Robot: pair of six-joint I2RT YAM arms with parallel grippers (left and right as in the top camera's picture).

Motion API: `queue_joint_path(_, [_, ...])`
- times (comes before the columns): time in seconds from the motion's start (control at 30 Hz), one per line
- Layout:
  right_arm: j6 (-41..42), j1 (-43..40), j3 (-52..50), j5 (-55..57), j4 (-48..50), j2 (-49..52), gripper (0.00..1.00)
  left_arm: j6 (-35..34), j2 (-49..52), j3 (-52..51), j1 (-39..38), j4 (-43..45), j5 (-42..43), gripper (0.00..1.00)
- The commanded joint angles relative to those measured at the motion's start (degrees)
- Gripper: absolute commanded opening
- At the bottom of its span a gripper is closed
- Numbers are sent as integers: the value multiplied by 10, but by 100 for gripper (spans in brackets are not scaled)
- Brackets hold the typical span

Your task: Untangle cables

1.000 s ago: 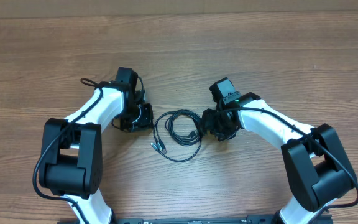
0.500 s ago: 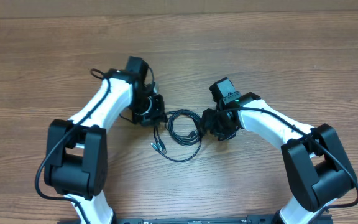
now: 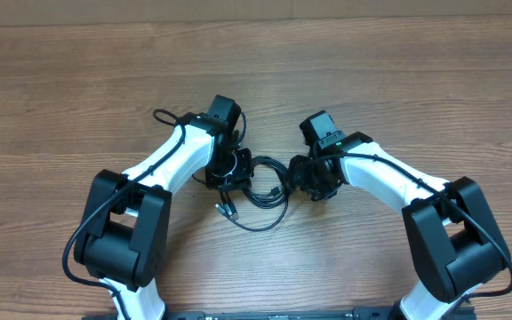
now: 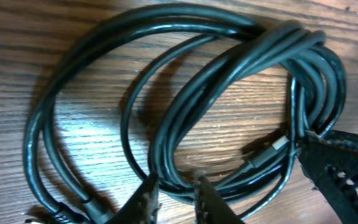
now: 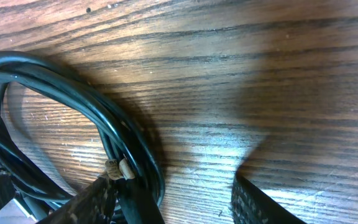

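The cables (image 3: 265,187) lie as one coil of thin black loops on the wood between my two arms, with two plugs (image 3: 228,211) trailing toward the front. My left gripper (image 3: 236,171) hangs over the coil's left edge. In the left wrist view its tips (image 4: 176,193) stand a narrow gap apart, right at several strands (image 4: 185,124), with wood showing between them. My right gripper (image 3: 314,184) is at the coil's right edge. Its fingers (image 5: 179,199) are wide open, and the cable strands (image 5: 114,140) with a small tan tag (image 5: 118,168) lie against the left finger.
Bare wooden table (image 3: 398,80) surrounds the coil on all sides. The right gripper's black ridged finger (image 4: 344,177) shows at the right edge of the left wrist view, close to a small plug (image 4: 272,149). Thicker arm cords loop behind the left arm (image 3: 163,117).
My left arm has swung right, from beside the coil to over its left edge, and its jaws have narrowed a little. The right arm and the coil have stayed put.
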Motion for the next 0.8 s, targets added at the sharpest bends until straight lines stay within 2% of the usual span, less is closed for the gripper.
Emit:
queue_joint_path(0.0, [-2,-1,-6,2,2,-1,57,-10,-2,-12,-3,-2,-21,26])
queue_joint_path(0.17, [-2,-1,-6,2,2,-1,57,-10,-2,-13,-3,-3,-21,25])
queue_joint_path(0.37, [-2,-1,-6,2,2,-1,57,-10,-2,-13,-3,-19,-26,20])
queue_joint_path(0.57, [-2,-1,-6,2,2,-1,57,-12,-2,-13,-3,-29,-65,21])
queue_joint_path(0.63, [-2,-1,-6,2,2,-1,57,-12,-2,-13,-3,-30,-65,17])
queue_joint_path(0.77, [-2,-1,-6,2,2,-1,57,-12,-2,-13,-3,-15,-66,19])
